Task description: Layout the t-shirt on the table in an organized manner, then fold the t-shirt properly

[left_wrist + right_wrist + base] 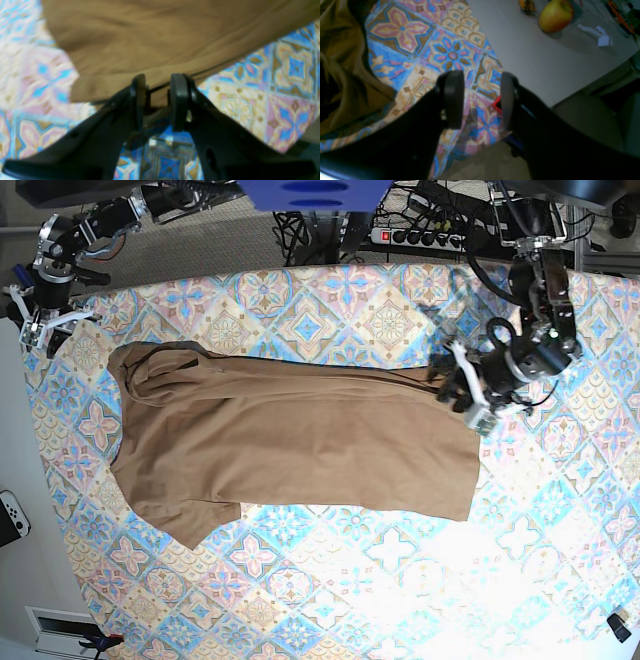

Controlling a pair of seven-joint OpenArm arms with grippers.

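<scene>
The tan-brown t-shirt (300,440) lies spread flat across the table (330,580), neck and sleeves at the left, hem at the right. My left gripper (466,396) is at the hem's far right corner. In the left wrist view the left gripper (158,78) is open, its fingers (178,100) well above the cloth, with the edge of the t-shirt (150,37) lying below them. My right gripper (40,328) is off the table's far left corner. In the right wrist view the right gripper (480,75) is open and empty over the table (402,30), beside the t-shirt (340,62).
An apple (555,15) and a small white part (602,37) lie on the grey surface past the table's edge. A white controller (10,515) lies off the left side. A small black object (620,625) sits at the near right corner.
</scene>
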